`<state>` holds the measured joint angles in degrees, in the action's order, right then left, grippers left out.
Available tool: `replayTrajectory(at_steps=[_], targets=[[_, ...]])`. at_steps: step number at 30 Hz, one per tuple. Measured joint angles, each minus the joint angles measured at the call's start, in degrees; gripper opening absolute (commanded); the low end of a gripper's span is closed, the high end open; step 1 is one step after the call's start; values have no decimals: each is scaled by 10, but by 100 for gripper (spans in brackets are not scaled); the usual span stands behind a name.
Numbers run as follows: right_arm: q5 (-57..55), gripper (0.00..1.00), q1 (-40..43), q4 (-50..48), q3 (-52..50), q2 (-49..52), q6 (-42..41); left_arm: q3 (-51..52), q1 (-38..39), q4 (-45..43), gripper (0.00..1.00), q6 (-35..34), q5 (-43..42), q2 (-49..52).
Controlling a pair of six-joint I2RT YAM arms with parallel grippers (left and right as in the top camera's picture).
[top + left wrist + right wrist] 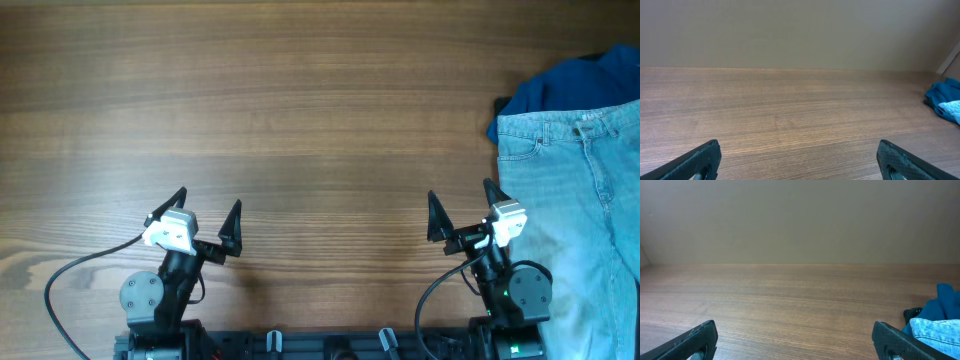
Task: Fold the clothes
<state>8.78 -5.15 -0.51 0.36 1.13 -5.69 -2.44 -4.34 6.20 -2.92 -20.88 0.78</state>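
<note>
The pale blue denim shorts (590, 200) lie flat at the right edge of the table, waistband toward the far side, running off the frame at right and bottom. They also show in the right wrist view (937, 327) and faintly in the left wrist view (952, 107). My left gripper (208, 215) is open and empty near the front left, far from the shorts; its wrist view (797, 160) shows bare wood between the jaws. My right gripper (462, 212) is open and empty just left of the shorts, its wrist view (795, 340) also showing bare wood.
A darker blue garment (570, 85) lies bunched at the far right, partly under the shorts' waistband; it shows in the left wrist view (942, 95) and right wrist view (945, 302). The wooden table (300, 100) stretches to the left. A plain wall stands behind it.
</note>
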Motion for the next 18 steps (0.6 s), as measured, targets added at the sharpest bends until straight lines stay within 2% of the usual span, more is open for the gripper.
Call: replayTrajectory(at_steps=[1,2,4,18], targets=[[0,100,0,0,0,0,0,0,0,0,100,0,0,0],[3,100,0,95,23,-2,0,0,0,0,100,0,0,0],[13,100,0,162,48,4,0,1,0,0,100,0,0,-1],[21,100,0,163,49,4,2,1,0,0,100,0,0,-1]])
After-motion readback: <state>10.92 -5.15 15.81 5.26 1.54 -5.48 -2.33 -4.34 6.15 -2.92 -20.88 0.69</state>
